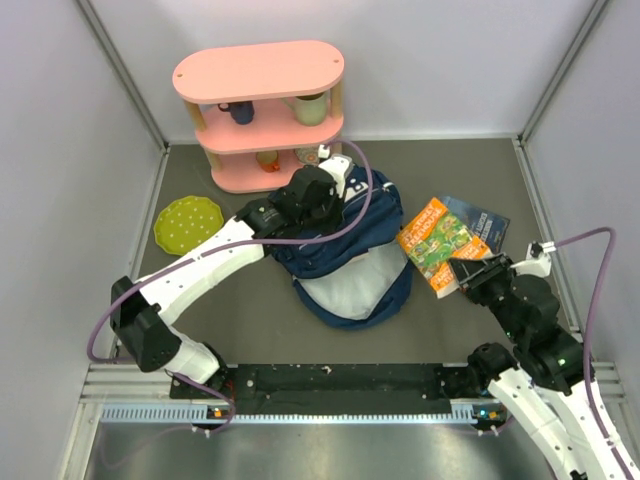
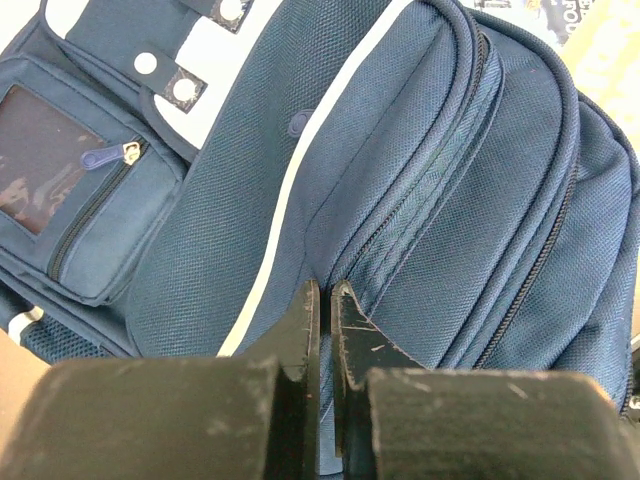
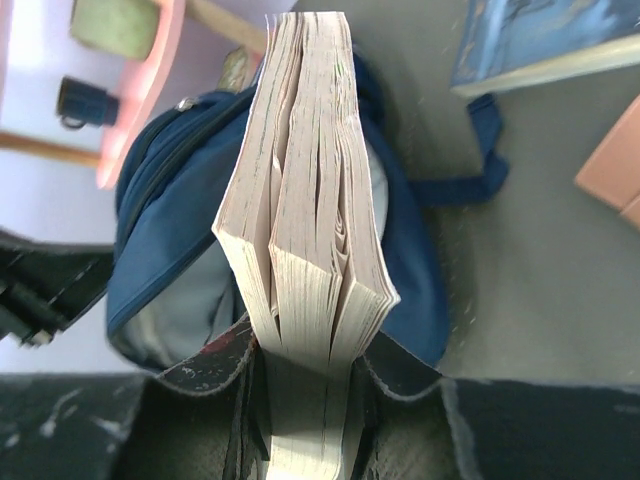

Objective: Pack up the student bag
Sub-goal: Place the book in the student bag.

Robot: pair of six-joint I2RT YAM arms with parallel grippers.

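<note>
Book (image 3: 310, 230) clamped in right end effector (image 3: 305, 355), left end effector (image 2: 325, 300) closed against student bag (image 2: 420, 180)

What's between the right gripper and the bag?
Only the book the right gripper holds, reaching toward the bag; otherwise bare table, seen in the top view.

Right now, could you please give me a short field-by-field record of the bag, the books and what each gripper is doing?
student bag: navy backpack lying mid-table, in front of the pink shelf
left gripper: shut, fingertips at the bag's zipper seam
right gripper: shut on the orange-and-green paperback, gripped at one edge, right of the bag
blue book: flat on the table, beyond the paperback
green plate: left of the bag
shelf contents: navy mug, pale green cup
</note>
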